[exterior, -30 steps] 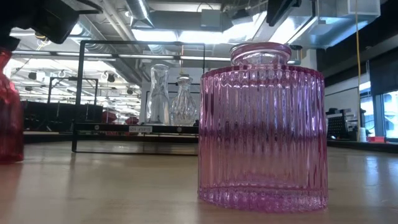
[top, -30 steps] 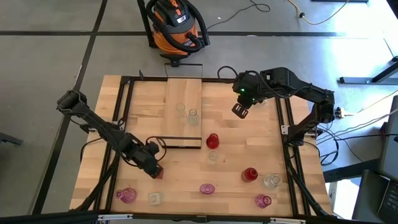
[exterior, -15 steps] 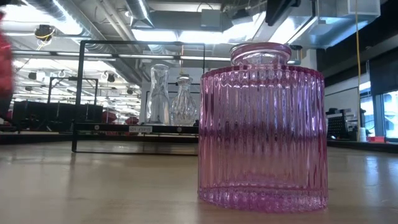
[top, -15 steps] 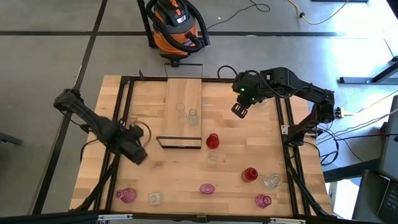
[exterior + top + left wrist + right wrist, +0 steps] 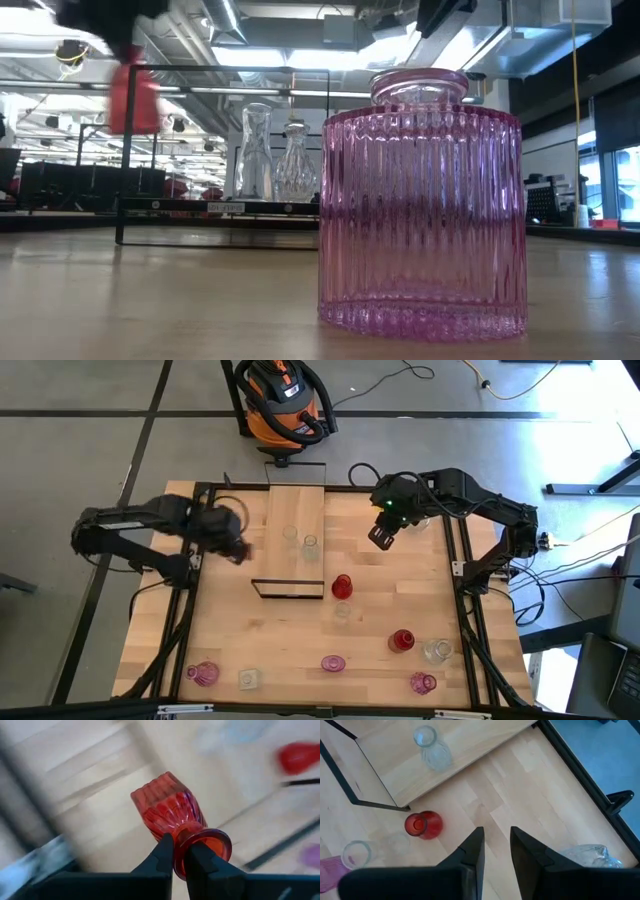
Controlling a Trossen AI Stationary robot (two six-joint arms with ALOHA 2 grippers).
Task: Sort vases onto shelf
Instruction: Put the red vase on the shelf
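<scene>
My left gripper [image 5: 236, 550] is above the table's left part, beside the shelf [image 5: 297, 510], shut on a red ribbed vase [image 5: 167, 807]. The low view shows this vase [image 5: 133, 95] in the air. The shelf is a light plank with a black frame; two clear vases [image 5: 290, 536] [image 5: 311, 546] stand on it. Another red vase [image 5: 342, 586] stands on the table at the shelf's near end. My right gripper [image 5: 381, 538] hangs open over the table right of the shelf, with nothing between its fingers [image 5: 470, 850]. My left gripper holds the red vase by its flared mouth rim [image 5: 212, 842], pinched between the two fingers [image 5: 164, 851]. One finger lies against the neck outside; the other covers part of the mouth. The fingers point steeply down. The vase hangs below them, clear of the table.
On the table's near half stand a clear vase [image 5: 342, 612], a red one [image 5: 402, 641], a clear one [image 5: 437, 651], pink ones [image 5: 333, 663] [image 5: 423, 683] [image 5: 203, 674] and a clear one [image 5: 248, 679]. Another clear vase [image 5: 590, 854] is beside my right gripper. Black frame rails [image 5: 196, 540] edge the table.
My left gripper has risen from the table's near left and swung toward the far edge, up beside the shelf. The red vase, which stood on the table a second ago, is now lifted clear and carried along.
</scene>
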